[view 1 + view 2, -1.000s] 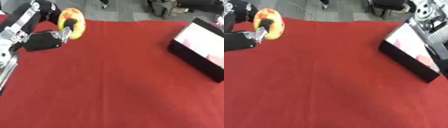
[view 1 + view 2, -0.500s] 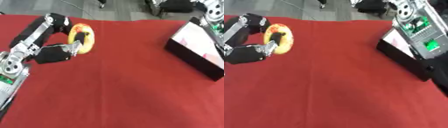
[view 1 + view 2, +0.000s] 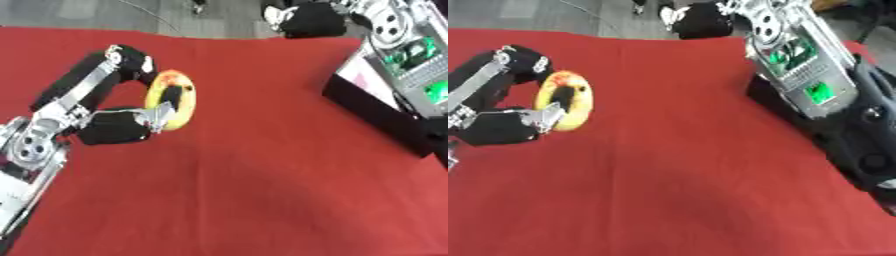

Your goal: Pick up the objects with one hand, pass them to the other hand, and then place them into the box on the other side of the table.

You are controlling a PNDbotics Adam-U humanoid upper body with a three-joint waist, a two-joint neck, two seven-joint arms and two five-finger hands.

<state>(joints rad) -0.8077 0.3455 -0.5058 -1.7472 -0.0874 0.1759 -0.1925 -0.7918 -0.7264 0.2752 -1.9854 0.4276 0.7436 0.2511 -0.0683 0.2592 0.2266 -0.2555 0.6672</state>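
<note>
A yellow and orange toy fruit with a red patch is held above the red table, left of the middle. My left hand [image 3: 115,129] is shut on it, a black fingertip pressed on its front, and another black finger arches over behind it. My right hand's black finger shows at the far edge of the table, its silver palm over the box. The black box [image 3: 378,114] with a pale pink inside stands at the right edge, partly hidden by that hand.
The red cloth [image 3: 254,190] covers the whole table. Grey floor [image 3: 70,12] lies beyond its far edge. Green-lit electronics [image 3: 815,92] sit on the right hand above the box.
My left hand has carried the toy fruit right, toward the table's middle. My right arm has swung in over the box, a black finger now at the far edge. The view has also shifted.
</note>
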